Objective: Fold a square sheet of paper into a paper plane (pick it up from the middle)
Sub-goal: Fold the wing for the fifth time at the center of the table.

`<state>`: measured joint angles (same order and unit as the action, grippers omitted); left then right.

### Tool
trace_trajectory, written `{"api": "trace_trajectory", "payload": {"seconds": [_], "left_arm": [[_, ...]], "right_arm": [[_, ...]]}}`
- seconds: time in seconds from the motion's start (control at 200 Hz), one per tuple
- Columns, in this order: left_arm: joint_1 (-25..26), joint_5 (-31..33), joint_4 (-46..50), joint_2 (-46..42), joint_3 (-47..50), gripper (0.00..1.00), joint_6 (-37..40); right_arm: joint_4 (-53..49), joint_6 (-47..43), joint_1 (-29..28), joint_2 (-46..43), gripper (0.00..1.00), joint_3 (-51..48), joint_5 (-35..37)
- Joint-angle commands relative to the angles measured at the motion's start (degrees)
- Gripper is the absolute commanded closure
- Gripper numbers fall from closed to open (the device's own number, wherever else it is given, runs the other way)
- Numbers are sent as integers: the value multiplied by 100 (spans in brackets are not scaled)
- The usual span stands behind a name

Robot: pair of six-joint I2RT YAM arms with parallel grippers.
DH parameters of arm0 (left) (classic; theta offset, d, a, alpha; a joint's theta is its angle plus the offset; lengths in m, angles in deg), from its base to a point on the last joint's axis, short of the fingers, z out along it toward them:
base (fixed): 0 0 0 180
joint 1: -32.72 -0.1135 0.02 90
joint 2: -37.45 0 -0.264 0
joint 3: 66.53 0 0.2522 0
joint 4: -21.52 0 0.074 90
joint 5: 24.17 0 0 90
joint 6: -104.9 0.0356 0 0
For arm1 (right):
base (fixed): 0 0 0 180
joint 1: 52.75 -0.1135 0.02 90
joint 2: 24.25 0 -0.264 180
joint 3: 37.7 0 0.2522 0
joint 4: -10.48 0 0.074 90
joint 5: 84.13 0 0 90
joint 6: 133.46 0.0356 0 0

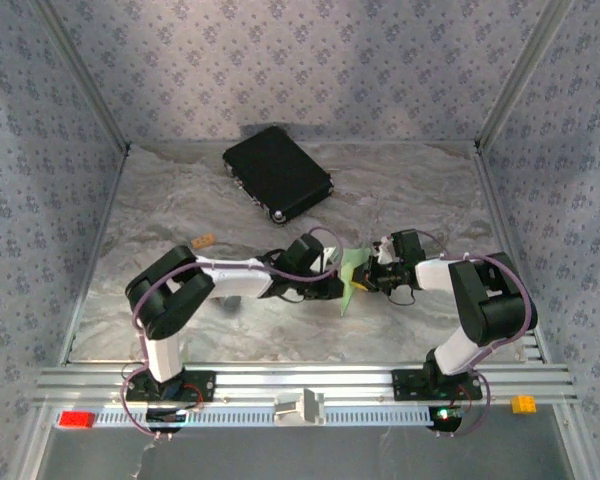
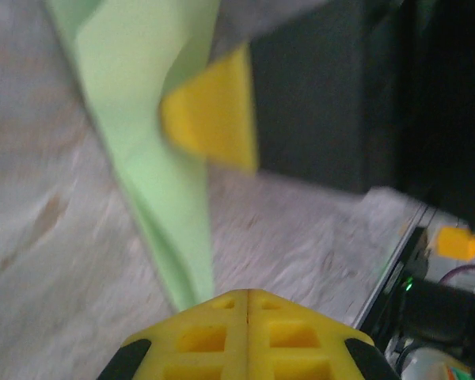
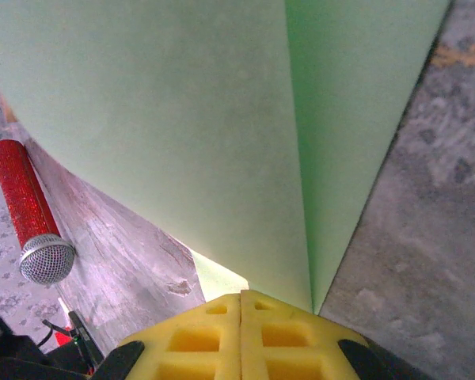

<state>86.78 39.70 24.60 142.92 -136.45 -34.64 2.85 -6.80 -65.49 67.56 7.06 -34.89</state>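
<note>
Yellow foam pads (image 2: 285,336) of the left gripper (image 2: 247,296) are pressing flat together with no gap showing. The narrow lower tip of the thin light-green sheet of paper (image 2: 154,119), creased into a long pointed shape, is running down to their left edge. Whether that tip is being pinched there I cannot tell. On the far side of the paper, the right gripper (image 3: 241,299) is clamping its own yellow pads (image 3: 190,340) on the paper's edge, with the green surface fanning away from them and one sharp crease running down beside the tips. Between the two grippers the paper is standing up off the grey marbled tabletop (image 1: 230,340). Beyond the paper and a little to its left, a black rectangular case (image 1: 277,172) is lying flat, well apart from it. Left of the paper, a small tan object (image 1: 204,241) is resting on the tabletop. A microphone with a glittery red handle and grey mesh head (image 3: 32,214) is lying near the paper, to its left in the right wrist view. Nearer than the paper, on the metal rail (image 1: 310,385), a red block (image 1: 77,419) and an orange block (image 1: 523,404) are sitting at opposite ends.
</note>
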Motion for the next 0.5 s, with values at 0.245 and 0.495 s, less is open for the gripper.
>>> {"api": "trace_trajectory", "payload": {"seconds": [0.245, 0.495], "left_arm": [[-115, -86, 52, 820, -714, 96, -59], [-115, 7, 433, 978, -703, 97, 148]], "right_arm": [[-210, 156, 87, 109, 93, -165, 517], [-115, 234, 78, 136, 92, -163, 447]]}}
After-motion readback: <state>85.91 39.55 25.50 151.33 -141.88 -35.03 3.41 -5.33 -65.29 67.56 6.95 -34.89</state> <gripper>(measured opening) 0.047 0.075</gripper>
